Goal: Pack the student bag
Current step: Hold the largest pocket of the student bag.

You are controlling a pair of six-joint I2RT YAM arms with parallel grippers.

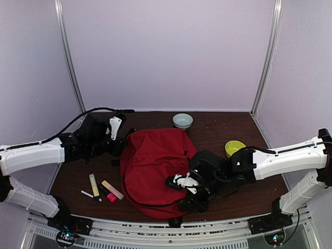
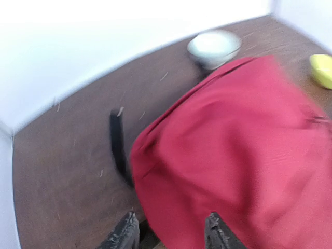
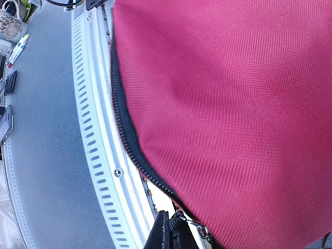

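1. The large red fabric backpack (image 1: 155, 166) is seen lying at the centre of the dark brown counter (image 1: 228, 124). Its lower edge is close to the perforated metal rail (image 3: 93, 129) at the bottom of the overhead frame.
2. The right gripper (image 3: 170, 231) is shown with its fingers together at the end of the black zipper (image 3: 122, 129), beside a small metal pull ring (image 3: 199, 231). If the pull slipped free, the zipper would not be drawn. A hard tug is judged able to drag the bag over the rail.
3. The left gripper (image 2: 171, 220) is pictured with its fingers apart, in the air by the bag's upper-left edge. No fabric is pinched, so the bag could slide under the other arm's pull instead of being braced.
4. The pale ceramic bowl (image 1: 182, 120), just beside the bag's top edge, could be nudged by moving fabric.
5. The highlighters and pen (image 1: 101, 191) are seen at lower left of the overhead frame, near the bag but outside it. They could be swept aside by a sliding bag.
6. No opening or inner lining is shown, so the contents cannot be judged. The left wrist view is smeared by blur. The right gripper's fingers are cut off at the bottom of the frame, so it cannot be made out whether the pull is caught between them.
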